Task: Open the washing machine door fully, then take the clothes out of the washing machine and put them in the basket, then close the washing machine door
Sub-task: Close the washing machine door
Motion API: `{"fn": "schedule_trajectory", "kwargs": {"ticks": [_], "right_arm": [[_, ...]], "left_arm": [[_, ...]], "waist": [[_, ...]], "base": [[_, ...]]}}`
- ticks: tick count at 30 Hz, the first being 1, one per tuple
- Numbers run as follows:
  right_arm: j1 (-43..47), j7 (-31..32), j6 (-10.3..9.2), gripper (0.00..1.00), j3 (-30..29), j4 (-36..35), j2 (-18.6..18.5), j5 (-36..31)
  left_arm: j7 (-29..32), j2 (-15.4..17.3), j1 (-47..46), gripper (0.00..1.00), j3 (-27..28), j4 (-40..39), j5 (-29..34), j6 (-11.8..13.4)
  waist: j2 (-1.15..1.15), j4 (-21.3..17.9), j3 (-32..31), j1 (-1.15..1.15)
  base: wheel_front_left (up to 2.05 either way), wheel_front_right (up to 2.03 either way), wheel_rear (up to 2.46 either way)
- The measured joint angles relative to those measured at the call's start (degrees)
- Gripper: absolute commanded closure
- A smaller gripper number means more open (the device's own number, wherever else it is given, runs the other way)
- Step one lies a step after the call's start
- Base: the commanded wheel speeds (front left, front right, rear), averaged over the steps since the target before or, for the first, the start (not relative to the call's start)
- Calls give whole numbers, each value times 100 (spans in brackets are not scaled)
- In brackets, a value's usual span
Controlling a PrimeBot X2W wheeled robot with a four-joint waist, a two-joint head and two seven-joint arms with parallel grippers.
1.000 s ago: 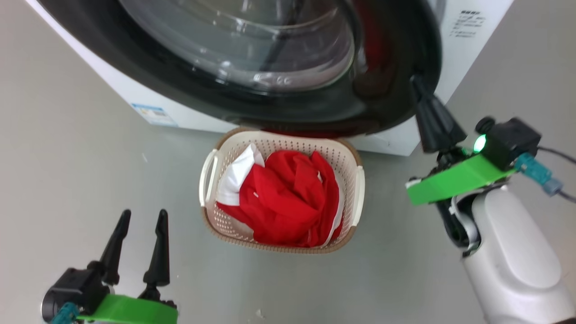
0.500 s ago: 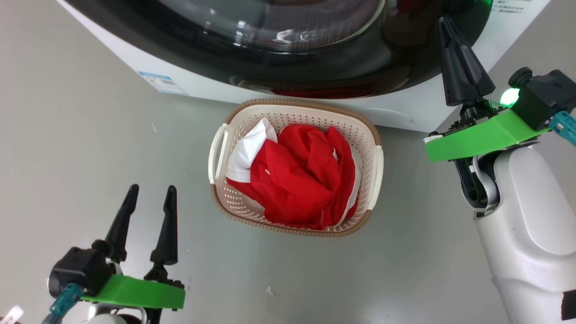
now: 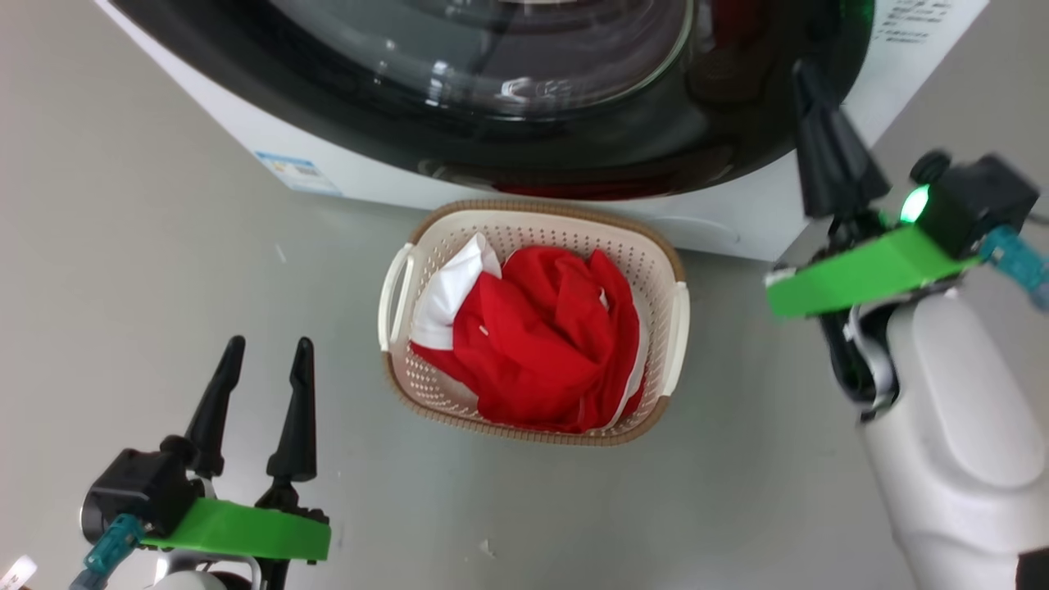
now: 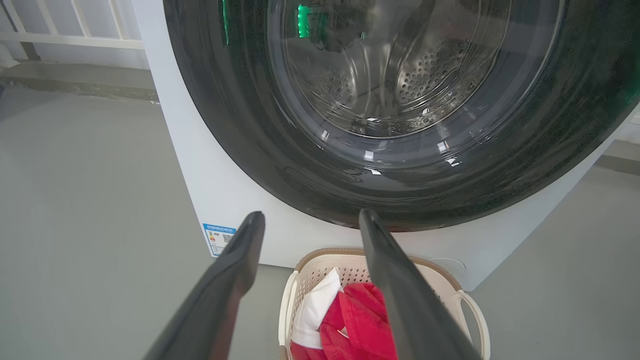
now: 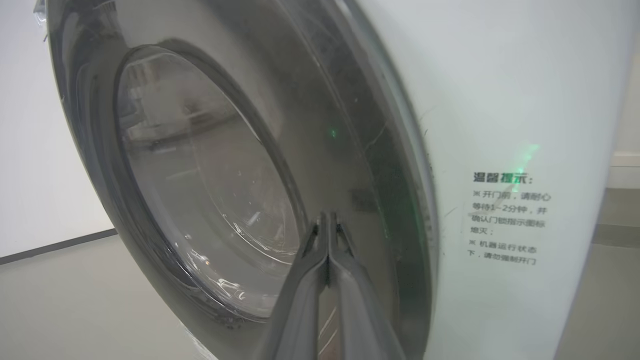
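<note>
Clothes [image 3: 541, 352] lay in the basket [image 3: 533, 206]; washing machine door [image 3: 574, 160] appeared closed. Right gripper [image 3: 801, 72] pinched together, empty, at its rim; left gripper [image 3: 270, 344] spread wide, empty

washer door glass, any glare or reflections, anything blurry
Head view: bright white glints on the washing machine door, a red reflection in its black rim, right claw slightly blurred. Left wrist view: green light reflected in the glass. Right wrist view: hazy room reflections, green glow on the washing machine.
</note>
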Motion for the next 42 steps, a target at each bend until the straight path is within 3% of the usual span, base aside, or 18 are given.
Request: {"fn": "schedule_trajectory", "kwargs": {"ticks": [1, 2, 23, 42], "right_arm": [[81, 0, -1, 16, 14, 0, -1, 1], [171, 0, -1, 0, 34, 0, 1, 2], [2171, 1, -1, 0, -9, -319, 41, 108], [3307, 3, -1, 0, -257, -494, 26, 107]], "left_arm": [[0, 4, 4, 0, 8, 12, 0, 0], [0, 10, 15, 0, 9, 13, 0, 0], [0, 363, 789, 0, 160, -76, -90, 0], [0, 397, 1304, 0, 356, -82, 14, 0]], "waist": [[0, -16, -37, 0], [0, -34, -77, 0], [0, -737, -1029, 0], [0, -1316, -1705, 0]], "base": [[0, 0, 0], [0, 0, 0], [0, 0, 0], [0, 0, 0]]}}
